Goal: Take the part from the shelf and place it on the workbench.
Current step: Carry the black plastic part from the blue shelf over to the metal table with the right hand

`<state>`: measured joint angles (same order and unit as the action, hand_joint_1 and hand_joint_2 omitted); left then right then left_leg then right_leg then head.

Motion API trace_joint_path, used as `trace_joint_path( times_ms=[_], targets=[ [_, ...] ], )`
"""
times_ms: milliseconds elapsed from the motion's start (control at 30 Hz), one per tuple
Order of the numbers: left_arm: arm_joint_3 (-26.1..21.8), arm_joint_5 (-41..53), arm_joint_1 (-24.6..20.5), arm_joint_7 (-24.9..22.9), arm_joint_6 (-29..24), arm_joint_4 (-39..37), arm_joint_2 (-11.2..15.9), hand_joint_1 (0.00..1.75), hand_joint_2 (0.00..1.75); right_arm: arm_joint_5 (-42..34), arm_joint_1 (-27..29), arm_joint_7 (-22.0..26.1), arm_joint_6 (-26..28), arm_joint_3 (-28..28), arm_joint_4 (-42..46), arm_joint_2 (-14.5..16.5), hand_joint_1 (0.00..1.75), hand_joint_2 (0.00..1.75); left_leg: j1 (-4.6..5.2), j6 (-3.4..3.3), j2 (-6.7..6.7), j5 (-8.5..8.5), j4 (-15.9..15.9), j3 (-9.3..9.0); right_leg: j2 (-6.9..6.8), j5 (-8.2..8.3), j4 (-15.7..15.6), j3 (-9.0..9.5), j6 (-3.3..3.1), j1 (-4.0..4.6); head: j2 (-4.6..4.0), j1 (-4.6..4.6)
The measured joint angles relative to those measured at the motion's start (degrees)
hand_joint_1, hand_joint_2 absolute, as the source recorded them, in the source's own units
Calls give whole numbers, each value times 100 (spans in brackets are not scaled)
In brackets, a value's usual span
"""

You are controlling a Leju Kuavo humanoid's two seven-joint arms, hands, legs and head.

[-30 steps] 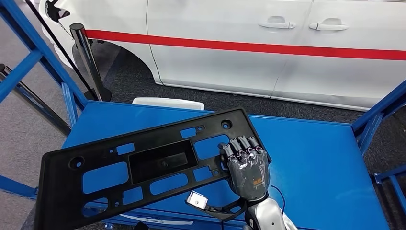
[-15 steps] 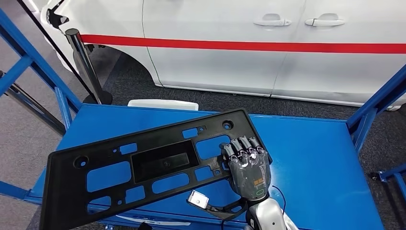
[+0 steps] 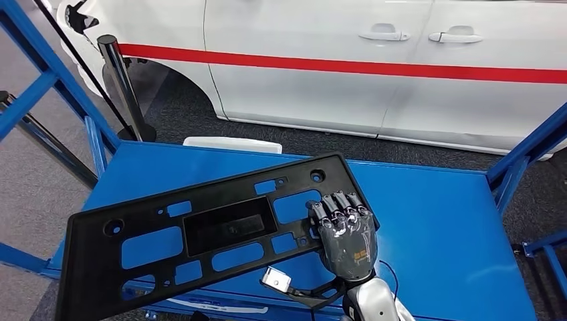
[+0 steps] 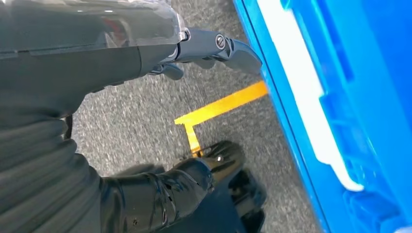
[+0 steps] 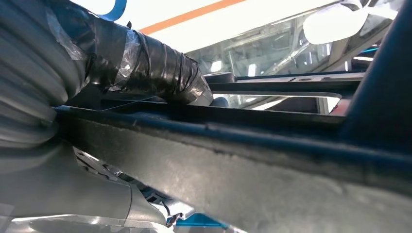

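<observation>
We judge that we are in the placing step: the long black part [image 3: 200, 231] hangs over the blue table [image 3: 441, 227], tilted, its far end sticking out past the table's left edge. To set it down well we think it should first come further in over the table so that its whole length has support, then be levelled and lowered flat — letting go only once it rests along its length, or it could tip off the near-left corner. Our right hand [image 3: 346, 234] grips the part at its right end, fingers [image 3: 337, 204] laid over the near, lower edge and the palm against the frame; in the right wrist view the thumb [image 5: 145, 73] lies across the part's rim. Our left hand [image 4: 145, 48] hangs by the table's side above the grey carpet and a yellow floor mark [image 4: 218, 104]; it holds nothing, its dark fingers look loosely spread rather than clenched.
</observation>
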<state>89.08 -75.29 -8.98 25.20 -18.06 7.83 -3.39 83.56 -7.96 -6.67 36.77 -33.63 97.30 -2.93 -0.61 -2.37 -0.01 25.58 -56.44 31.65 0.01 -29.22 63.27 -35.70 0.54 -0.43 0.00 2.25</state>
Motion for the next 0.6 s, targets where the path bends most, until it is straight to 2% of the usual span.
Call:
trace_joint_path(
  times_ms=[67, 100, 133, 167, 200, 267, 333, 433, 467, 500, 567, 600],
  targets=[
    [1, 1, -1, -2, -5, 0, -1, 0, 175, -9, 11, 0, 0, 9, -2, -1, 175, 175, 1, -21, 5, -13, -9, 36, 4, -386, 705, -314, 37, -21, 0, 3],
    [1, 2, 5, -2, -7, 1, -2, 0, 175, -11, 22, 0, -1, 13, -5, -1, 175, 175, 1, -20, 8, -12, -30, 59, 2, -486, 996, -439, 59, -36, 0, 4],
    [1, 3, 10, -3, -8, 0, -2, 0, 175, -14, 31, 0, -1, 17, -9, -2, 175, 175, -2, -16, 10, -9, -54, 80, 1, -478, 1109, -483, 80, -52, 0, 3],
    [1, 3, 14, -3, -8, 0, -3, 0, 175, -14, 36, 0, 0, 21, -14, -2, 175, 175, -5, -6, 9, -2, -85, 99, -1, -362, 1010, -420, 100, -71, 0, 4],
    [2, 3, 14, -4, -8, 1, -5, 0, 175, -15, 36, 0, 0, 24, -17, -2, 175, 175, -11, 10, 6, 11, -124, 116, -3, -173, 709, -255, 115, -93, 0, 3],
    [3, 3, 10, -4, -10, 1, -10, 0, 175, -15, 32, 0, 1, 28, -19, -2, 175, 175, -7, 68, -6, 55, -231, 163, 1, 72, 32, 93, 110, -113, 0, 2],
    [3, 3, 8, -4, -12, 0, -10, 0, 175, -16, 37, 0, 2, 30, -19, -1, 175, 175, 12, 139, -14, 75, -299, 209, 14, 98, -231, 200, 51, -96, 0, -2],
    [2, 3, 9, -4, -13, -1, -10, 0, 175, -16, 41, 0, 2, 33, -19, 1, 175, 175, -4, 228, -15, 87, -318, 244, 19, 148, -249, 167, -69, -85, 0, -5],
    [1, 3, 8, -4, -13, 0, -10, 0, 175, -16, 39, 0, 2, 33, -18, 2, 175, 175, -11, 256, -13, 172, -420, 286, 13, 167, -260, 160, -105, -94, 0, -6],
    [1, 3, 7, -4, -13, 0, -10, 0, 175, -16, 38, 0, 2, 34, -18, 2, 175, 175, -17, 280, -12, 326, -636, 377, 4, 184, -269, 150, -137, -102, 0, -6],
    [1, 3, 10, -4, -13, 0, -10, 0, 175, -15, 38, 0, 2, 34, -18, 2, 175, 175, -23, 318, -9, 721, -1341, 666, -10, 205, -269, 116, -176, -88, 0, -7],
    [1, 3, 15, -4, -13, -1, -10, 0, 175, -15, 41, 0, 2, 34, -19, 2, 175, 175, -25, 326, -9, 856, -1664, 793, -14, 216, -268, 99, -186, -77, 0, -7]
  ],
)
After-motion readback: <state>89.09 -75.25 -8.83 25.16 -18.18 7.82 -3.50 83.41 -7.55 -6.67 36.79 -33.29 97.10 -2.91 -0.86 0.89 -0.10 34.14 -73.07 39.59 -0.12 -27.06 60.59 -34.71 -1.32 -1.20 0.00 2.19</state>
